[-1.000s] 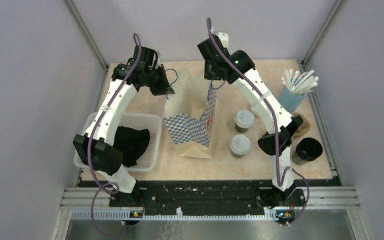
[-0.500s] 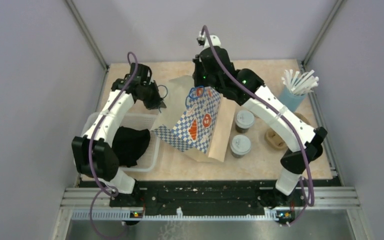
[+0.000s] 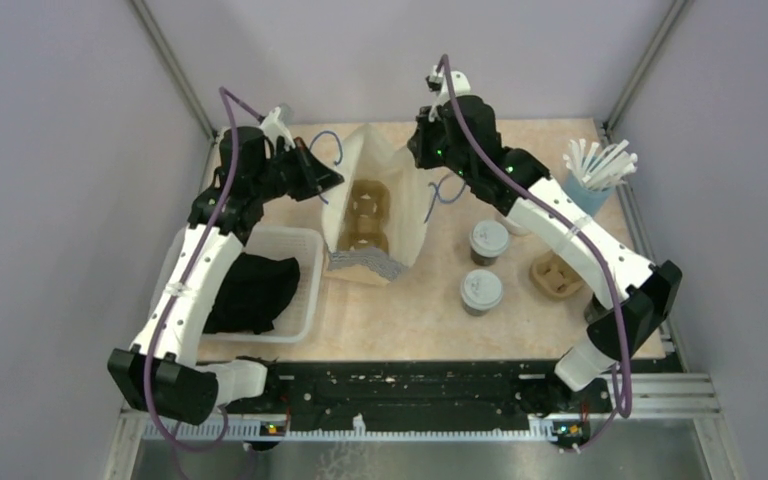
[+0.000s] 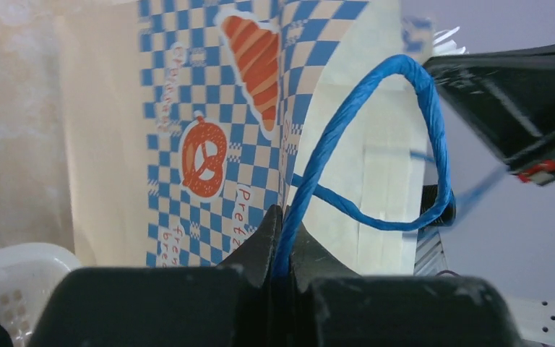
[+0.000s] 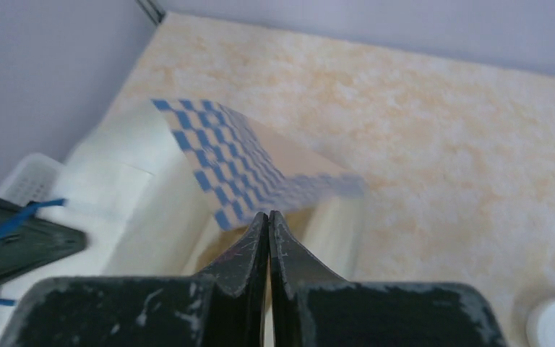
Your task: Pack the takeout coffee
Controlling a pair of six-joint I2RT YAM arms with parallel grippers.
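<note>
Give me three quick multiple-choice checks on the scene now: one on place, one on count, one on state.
1. Where are the coffee cups? A on the table, right of the bag; B inside the bag; C stacked on each other.
2. How many lidded cups are there? A one; B two; C four.
3. The left fingers are: A open and empty; B shut on a cup; C shut on the bag's blue handle.
Answers: 1 A, both stand beside the bag; 2 B, two pale lids show; 3 C, the cord runs between the fingers.
</note>
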